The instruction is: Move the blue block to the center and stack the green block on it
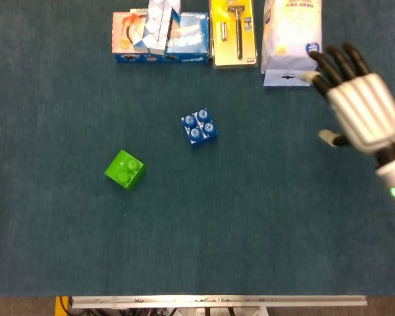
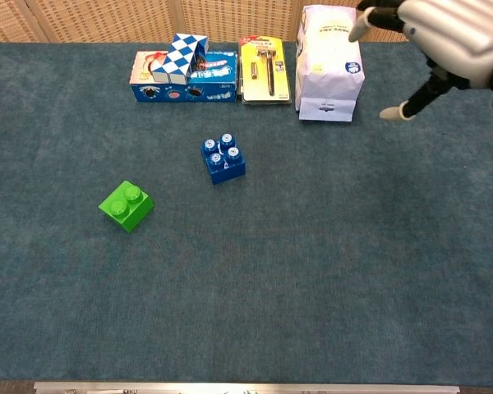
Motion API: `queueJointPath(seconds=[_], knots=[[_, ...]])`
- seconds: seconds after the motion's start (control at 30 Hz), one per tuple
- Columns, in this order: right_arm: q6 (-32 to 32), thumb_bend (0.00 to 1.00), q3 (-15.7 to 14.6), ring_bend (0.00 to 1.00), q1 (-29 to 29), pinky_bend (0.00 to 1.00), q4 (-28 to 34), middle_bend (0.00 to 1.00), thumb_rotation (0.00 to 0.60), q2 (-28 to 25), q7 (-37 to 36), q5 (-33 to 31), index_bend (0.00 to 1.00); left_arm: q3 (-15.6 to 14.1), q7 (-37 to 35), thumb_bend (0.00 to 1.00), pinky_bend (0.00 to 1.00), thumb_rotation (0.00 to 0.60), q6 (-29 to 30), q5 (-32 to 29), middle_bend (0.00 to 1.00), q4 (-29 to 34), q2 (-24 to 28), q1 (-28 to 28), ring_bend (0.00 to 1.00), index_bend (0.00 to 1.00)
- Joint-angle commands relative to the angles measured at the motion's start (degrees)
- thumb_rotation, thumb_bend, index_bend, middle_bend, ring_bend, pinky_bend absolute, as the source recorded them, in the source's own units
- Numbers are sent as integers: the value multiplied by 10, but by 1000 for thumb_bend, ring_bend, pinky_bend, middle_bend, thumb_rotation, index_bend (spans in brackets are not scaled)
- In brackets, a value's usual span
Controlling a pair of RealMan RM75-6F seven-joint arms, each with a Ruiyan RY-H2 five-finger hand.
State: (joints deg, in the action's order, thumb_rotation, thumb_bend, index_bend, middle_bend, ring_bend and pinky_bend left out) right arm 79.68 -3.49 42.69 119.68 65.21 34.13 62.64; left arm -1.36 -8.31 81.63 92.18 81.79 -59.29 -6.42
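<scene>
From the head view we see our right hand (image 1: 361, 108) whole, near the white plastic bag (image 1: 291, 39); the chest view crops it at the frame corner. Our left hand shows nowhere. Fingers spread wide, we hold nothing. The studded blue block (image 1: 199, 127) sits mid-table, the green block (image 1: 124, 170) apart, lower left.

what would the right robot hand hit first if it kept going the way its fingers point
Probably the white bag: the right robot hand points up and slightly left, fingertips already by its lower right corner. It looks raised, so it might pass over.
</scene>
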Motion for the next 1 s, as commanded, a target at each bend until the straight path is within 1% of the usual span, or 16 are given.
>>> queueJointPath(seconds=[0.03,0.13,0.23,0.37,0.47,0.6,0.67,0.73,0.87,1.0], knots=[[27,72,-49,0,-73,46,-21,122,600,-45,-105,83,280,0,-11,394,415,600,-2,9,367,2,-2,-9,232,423],[45,89,-78,0,-118,46,-51,127,600,-70,-192,155,293,0,-26,394,415,600,-6,18,355,0,-7,-18,232,420],[78,89,-100,0,-164,46,-90,128,600,-80,-265,220,297,-1,-46,394,415,600,-10,30,305,-6,-13,-30,230,410],[116,89,-112,0,-209,46,-139,129,600,-89,-338,272,298,-9,-72,394,415,600,-26,55,204,-10,-13,-52,210,379],[147,89,-107,0,-238,46,-168,129,600,-91,-376,292,298,-15,-76,394,392,600,-45,70,126,-7,-7,-71,186,330],[177,89,-95,0,-267,46,-193,129,600,-88,-407,311,300,-22,-76,389,342,600,-74,84,55,6,4,-96,152,264],[187,89,-89,0,-279,46,-201,129,600,-87,-423,319,302,-25,-75,346,318,600,-90,91,24,13,9,-110,122,231],[196,89,-83,0,-290,46,-209,129,600,-85,-436,325,302,-27,-73,282,301,600,-103,98,7,17,12,-124,101,210],[209,89,-71,0,-308,46,-219,129,600,-79,-459,332,302,-31,-63,159,284,600,-125,112,0,17,14,-147,71,163],[219,89,-59,0,-325,46,-230,129,600,-74,-477,335,303,-35,-50,93,283,600,-135,127,0,10,10,-165,67,138]])
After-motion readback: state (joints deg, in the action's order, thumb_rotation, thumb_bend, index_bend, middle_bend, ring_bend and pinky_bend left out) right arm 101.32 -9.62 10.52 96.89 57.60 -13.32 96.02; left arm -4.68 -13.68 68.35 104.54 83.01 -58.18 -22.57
